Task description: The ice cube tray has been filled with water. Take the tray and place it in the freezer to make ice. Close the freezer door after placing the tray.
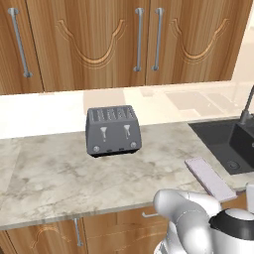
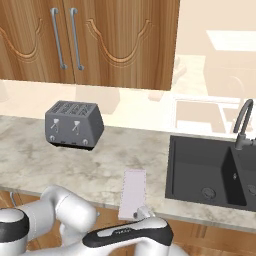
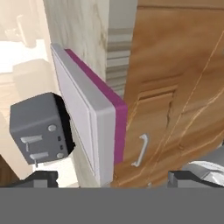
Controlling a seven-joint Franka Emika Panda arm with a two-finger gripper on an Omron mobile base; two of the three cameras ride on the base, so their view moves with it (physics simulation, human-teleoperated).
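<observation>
Marble counter carries your ice cube tray overhanging its front edge, so your gripper, jaws spread, can straddle it.

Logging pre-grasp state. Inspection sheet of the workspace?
Surface: beige marble counter, bare apart from the items below.
Job's things: thin pale lilac ice cube tray with magenta underside, lying flat at the counter's front edge, one end overhanging it, not gripped.
Clutter: dark grey four-slot toaster, upright, apart from the tray.
Grippers: gripper open, fingers either side of the tray's near end, not touching.
Cables: nothing seen.
Surroundings: black sink with faucet; wooden cabinets above and below.
</observation>
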